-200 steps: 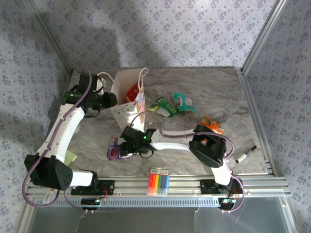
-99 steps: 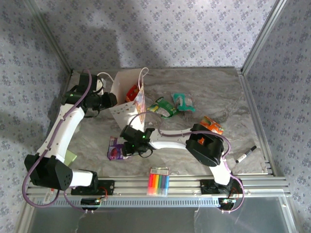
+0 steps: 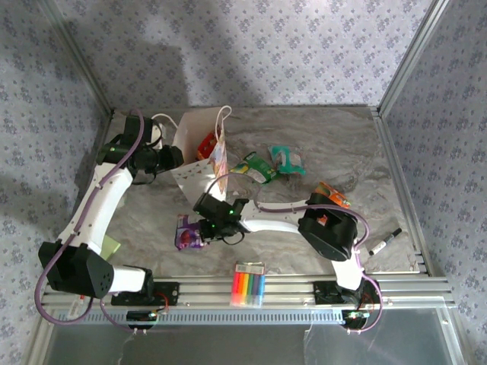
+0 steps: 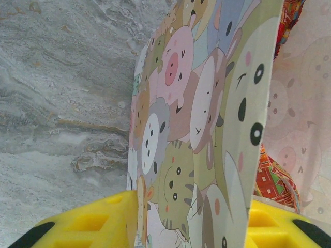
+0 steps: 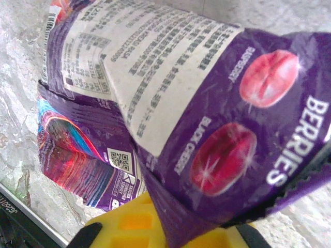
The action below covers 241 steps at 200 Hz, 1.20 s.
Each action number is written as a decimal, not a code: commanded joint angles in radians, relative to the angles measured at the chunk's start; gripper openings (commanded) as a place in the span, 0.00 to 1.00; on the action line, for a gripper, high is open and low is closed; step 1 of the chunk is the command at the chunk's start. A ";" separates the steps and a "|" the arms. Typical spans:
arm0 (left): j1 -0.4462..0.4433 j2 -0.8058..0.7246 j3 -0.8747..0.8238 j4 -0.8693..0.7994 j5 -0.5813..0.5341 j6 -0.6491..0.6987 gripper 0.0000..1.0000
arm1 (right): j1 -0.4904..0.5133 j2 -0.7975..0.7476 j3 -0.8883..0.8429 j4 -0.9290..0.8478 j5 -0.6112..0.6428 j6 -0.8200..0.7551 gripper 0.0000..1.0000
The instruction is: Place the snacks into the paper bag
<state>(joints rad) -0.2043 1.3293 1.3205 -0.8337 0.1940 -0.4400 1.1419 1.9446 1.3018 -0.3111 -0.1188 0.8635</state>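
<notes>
Now that right claw has clamped shut on purple berry packet, 6 o'clock of paper bag, bagging can follow; left claw stands part open around the bag's wall

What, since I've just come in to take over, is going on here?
The left gripper is part open around a wall of the paper bag, which has a red packet inside. The right gripper is shut on the purple packet near the bag. The green packet, teal packet and orange packet lie on the table, unbagged.
</notes>
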 commanded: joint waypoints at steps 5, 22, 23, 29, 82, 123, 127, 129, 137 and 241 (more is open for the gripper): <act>-0.004 -0.010 0.005 -0.029 -0.001 -0.012 0.39 | -0.005 -0.035 -0.036 -0.083 0.042 -0.030 0.00; -0.006 -0.007 0.012 -0.035 -0.007 -0.011 0.39 | -0.005 -0.046 -0.047 -0.088 0.048 -0.041 0.01; -0.006 -0.007 0.012 -0.036 -0.008 -0.011 0.39 | -0.005 -0.047 -0.048 -0.089 0.048 -0.041 0.01; -0.007 -0.007 0.014 -0.039 -0.010 -0.011 0.39 | -0.005 -0.052 -0.054 -0.089 0.053 -0.039 0.03; -0.015 -0.016 0.015 -0.047 -0.025 -0.007 0.39 | -0.011 -0.125 -0.098 -0.131 0.098 -0.042 0.01; -0.019 -0.038 -0.003 -0.036 -0.031 -0.014 0.39 | -0.023 -0.211 -0.175 -0.152 0.139 -0.047 0.00; -0.019 -0.040 -0.004 -0.035 -0.029 -0.015 0.39 | -0.024 -0.221 -0.183 -0.152 0.142 -0.045 0.00; -0.021 -0.041 -0.004 -0.035 -0.029 -0.014 0.39 | -0.025 -0.227 -0.188 -0.152 0.144 -0.045 0.00; -0.022 -0.044 -0.001 -0.036 -0.027 -0.014 0.40 | -0.027 -0.252 -0.204 -0.153 0.151 -0.038 0.00; -0.024 0.012 0.163 -0.030 0.036 0.014 0.44 | -0.118 -0.518 -0.333 -0.206 0.232 -0.012 0.00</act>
<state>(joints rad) -0.2230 1.3190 1.4097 -0.8570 0.1967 -0.4435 1.0462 1.4796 0.9928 -0.4961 0.0685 0.8413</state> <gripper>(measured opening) 0.439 0.059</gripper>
